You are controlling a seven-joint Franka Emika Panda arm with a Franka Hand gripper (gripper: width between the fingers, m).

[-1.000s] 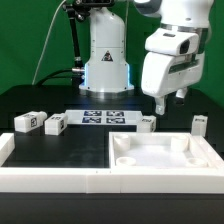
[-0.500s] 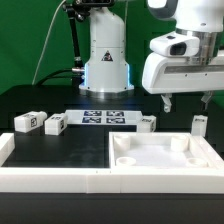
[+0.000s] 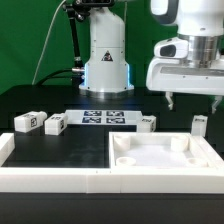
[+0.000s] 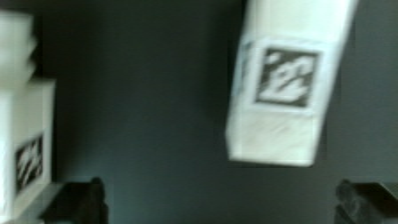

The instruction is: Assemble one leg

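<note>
Gripper (image 3: 193, 100) is wide open and empty, hovering over the leg (image 3: 198, 124) sitting near the worktop edge on the exterior view's right, but it looks off-centre, so dropping straight down could clip it, I reckon.

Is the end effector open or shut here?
Open. In the exterior view the end effector has its fingers spread wide with nothing gripped; the wrist view shows the same gap.

**No Words or Numbers Legible**

Only black-and-white square tags (image 4: 285, 75) appear, coded patterns without letters or digits. One sits on a leg (image 4: 288, 90) in the wrist view, others on the other legs (image 3: 27, 122), several on the marker board (image 3: 105, 117).
</note>
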